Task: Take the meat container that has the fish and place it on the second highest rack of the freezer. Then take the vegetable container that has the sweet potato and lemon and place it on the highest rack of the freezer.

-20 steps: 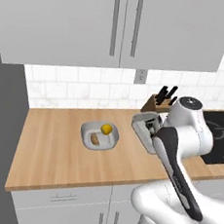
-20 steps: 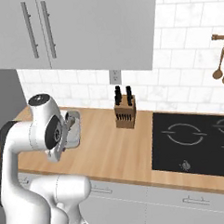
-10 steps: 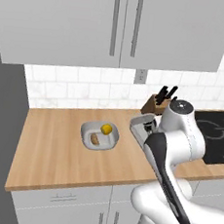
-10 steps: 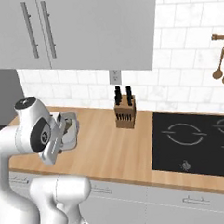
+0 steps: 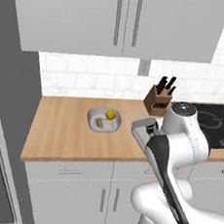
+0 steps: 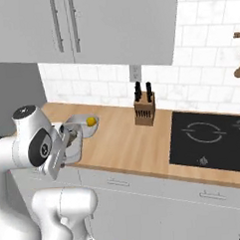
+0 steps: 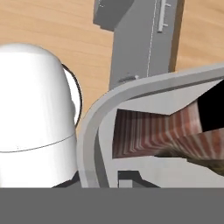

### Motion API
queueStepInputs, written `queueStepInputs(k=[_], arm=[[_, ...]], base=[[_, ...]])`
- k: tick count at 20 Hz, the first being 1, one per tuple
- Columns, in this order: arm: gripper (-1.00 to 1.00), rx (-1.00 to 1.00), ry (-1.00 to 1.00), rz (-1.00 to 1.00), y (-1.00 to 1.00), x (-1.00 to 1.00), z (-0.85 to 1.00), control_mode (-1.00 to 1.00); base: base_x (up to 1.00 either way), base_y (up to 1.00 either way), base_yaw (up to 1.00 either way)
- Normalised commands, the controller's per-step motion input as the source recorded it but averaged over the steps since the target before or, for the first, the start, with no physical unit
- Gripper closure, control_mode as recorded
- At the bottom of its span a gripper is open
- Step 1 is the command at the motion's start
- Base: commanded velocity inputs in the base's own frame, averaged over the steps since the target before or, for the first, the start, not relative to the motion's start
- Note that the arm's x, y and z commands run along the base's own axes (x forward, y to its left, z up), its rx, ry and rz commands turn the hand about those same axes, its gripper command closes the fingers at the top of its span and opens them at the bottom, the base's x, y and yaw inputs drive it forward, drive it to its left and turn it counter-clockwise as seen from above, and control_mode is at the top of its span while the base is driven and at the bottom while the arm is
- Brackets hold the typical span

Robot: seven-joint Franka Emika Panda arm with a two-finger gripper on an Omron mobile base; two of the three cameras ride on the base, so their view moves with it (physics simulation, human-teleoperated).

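While the arm [image 5: 179, 140] folds over the wooden bench [image 5: 62, 133] in the left base view, a grey meat container [image 5: 144, 128] sits raised at the hand, right of a white vegetable container [image 5: 103, 121] resting on the bench with the lemon [image 5: 110, 115] and sweet potato [image 5: 100, 124] inside. A knife block [image 5: 159, 99] stands farther back.

From the right base view, the meat container [image 6: 73, 142] hangs at the hand near the bench's front edge, the lemon [image 6: 91, 121] just beyond it.

Close up in the hand view, the container's grey rim [image 7: 94, 131] curves around reddish striped meat [image 7: 148, 133]; the jaws are clenched on that container, the fingertips hidden.
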Motion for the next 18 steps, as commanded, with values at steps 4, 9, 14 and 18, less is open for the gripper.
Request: queueStepInputs(k=[4,9,14,18], arm=[[1.00,0.00,0.00,0.00,0.00,0.00,0.00,1.00],[1.00,0.00,0.00,0.00,0.00,0.00,0.00,1.00],[1.00,0.00,0.00,0.00,0.00,0.00,0.00,1.00],[1.00,0.00,0.00,0.00,0.00,0.00,0.00,1.00]], base=[[-0.80,0.45,0.57],[-0.31,0.60,0.81],[-0.01,0.70,0.81],[0.19,0.99,0.67]])
